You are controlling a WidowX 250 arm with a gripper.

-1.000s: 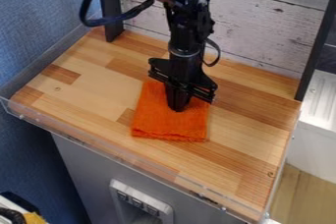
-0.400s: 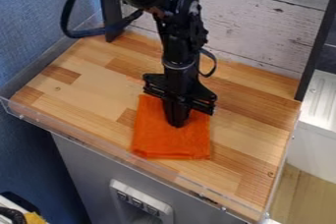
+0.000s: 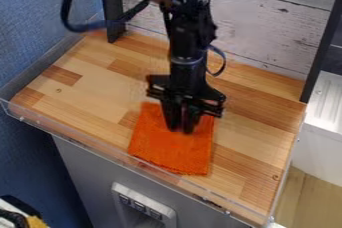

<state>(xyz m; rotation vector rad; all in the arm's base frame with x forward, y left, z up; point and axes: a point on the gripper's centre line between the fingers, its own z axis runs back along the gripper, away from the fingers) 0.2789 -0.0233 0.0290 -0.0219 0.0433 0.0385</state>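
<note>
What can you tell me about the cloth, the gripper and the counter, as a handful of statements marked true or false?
1. The orange cloth lies on the wooden counter. True.
2. The gripper is well off to one side of the cloth. False: it points down at the cloth, overlapping its upper part in the view.
3. The cloth is rolled into a ball. False: it lies flat, roughly four-sided.
4. A clear strip runs along the counter's front edge. True.
5. Behind the counter stands red brick. False: there are whitewashed planks.
</note>
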